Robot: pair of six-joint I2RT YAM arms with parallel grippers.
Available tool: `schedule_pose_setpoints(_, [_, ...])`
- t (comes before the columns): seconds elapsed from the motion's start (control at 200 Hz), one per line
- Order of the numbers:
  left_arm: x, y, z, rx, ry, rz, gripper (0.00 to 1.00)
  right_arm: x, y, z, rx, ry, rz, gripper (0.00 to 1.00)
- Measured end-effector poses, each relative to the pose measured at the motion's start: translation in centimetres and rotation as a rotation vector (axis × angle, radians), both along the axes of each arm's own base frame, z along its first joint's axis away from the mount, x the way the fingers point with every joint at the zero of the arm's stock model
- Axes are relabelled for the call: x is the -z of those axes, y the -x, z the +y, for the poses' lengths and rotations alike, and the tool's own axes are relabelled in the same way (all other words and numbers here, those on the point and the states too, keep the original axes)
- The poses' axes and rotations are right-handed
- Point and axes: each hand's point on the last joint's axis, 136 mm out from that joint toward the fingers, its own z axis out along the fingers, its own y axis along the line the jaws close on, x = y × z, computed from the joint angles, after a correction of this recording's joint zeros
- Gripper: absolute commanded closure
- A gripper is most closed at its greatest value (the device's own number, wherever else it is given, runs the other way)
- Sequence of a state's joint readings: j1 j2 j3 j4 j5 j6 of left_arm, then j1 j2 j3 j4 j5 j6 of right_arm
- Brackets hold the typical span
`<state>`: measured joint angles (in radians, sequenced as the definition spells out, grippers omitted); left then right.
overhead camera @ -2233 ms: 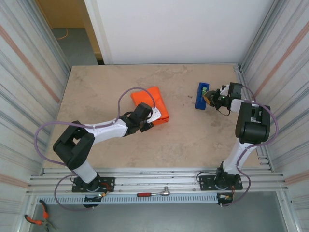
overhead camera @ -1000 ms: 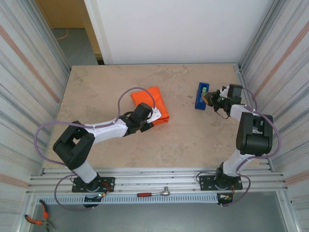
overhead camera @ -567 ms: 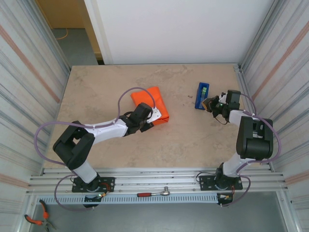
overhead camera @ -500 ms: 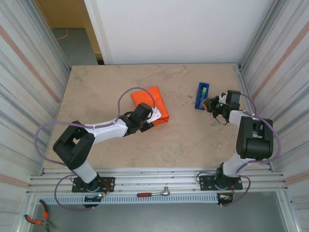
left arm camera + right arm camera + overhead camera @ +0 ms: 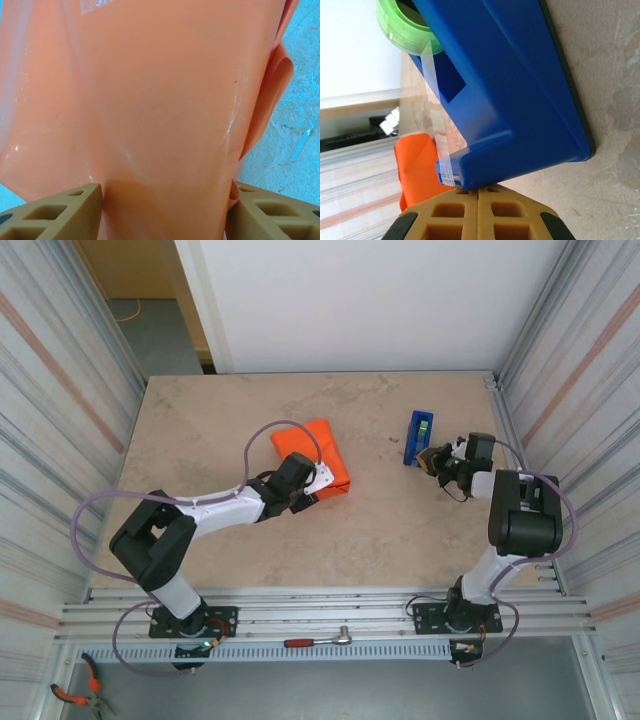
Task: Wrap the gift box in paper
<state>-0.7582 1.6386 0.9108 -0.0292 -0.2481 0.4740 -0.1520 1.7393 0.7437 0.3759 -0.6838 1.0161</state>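
The orange paper (image 5: 312, 452) lies folded into a bundle left of the table's middle, and the gift box is hidden inside it. My left gripper (image 5: 318, 483) sits at the bundle's near right edge. In the left wrist view its tan fingers (image 5: 60, 212) sit on either side of the glossy paper (image 5: 160, 100), so my left gripper (image 5: 165, 202) is part open, not shut on it. My right gripper (image 5: 433, 458) is shut at the near end of the blue tape dispenser (image 5: 418, 437). In the right wrist view, my right gripper (image 5: 478, 192) touches the cutter end of the dispenser (image 5: 510, 75), below the green roll (image 5: 405, 30).
A clear tape strip (image 5: 432, 90) runs from the roll to the cutter. The bare table (image 5: 220, 410) is bounded by corrugated side walls and a white back wall. A wrench (image 5: 320, 640) lies on the front rail and pliers (image 5: 75, 695) on the floor at the lower left.
My right gripper has slid a little toward the near end of the dispenser and has closed. The left arm and the orange bundle have not moved.
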Motion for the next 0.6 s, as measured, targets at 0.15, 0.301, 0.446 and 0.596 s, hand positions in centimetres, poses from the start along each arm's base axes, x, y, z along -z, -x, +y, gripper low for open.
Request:
schedule_pose_setpoints(0.15, [0.02,0.0,0.0,0.0,0.0,0.0,0.38,0.11,-0.1,0.15,-0.018,-0.06,-0.007,1.0])
schedule_pose_setpoints(0.301, [0.01,0.0,0.01,0.0,0.0,0.0,0.38,0.11,-0.14,0.39,-0.029,-0.119,-0.013,1.0])
schedule_pose_setpoints(0.446, [0.01,0.0,0.01,-0.001,0.0,0.0,0.38,0.02,-0.18,0.51,-0.023,-0.134,-0.007,1.0])
schedule_pose_setpoints(0.596, [0.01,0.0,0.01,-0.001,0.0,0.0,0.38,-0.07,-0.19,0.6,-0.011,-0.128,-0.004,1.0])
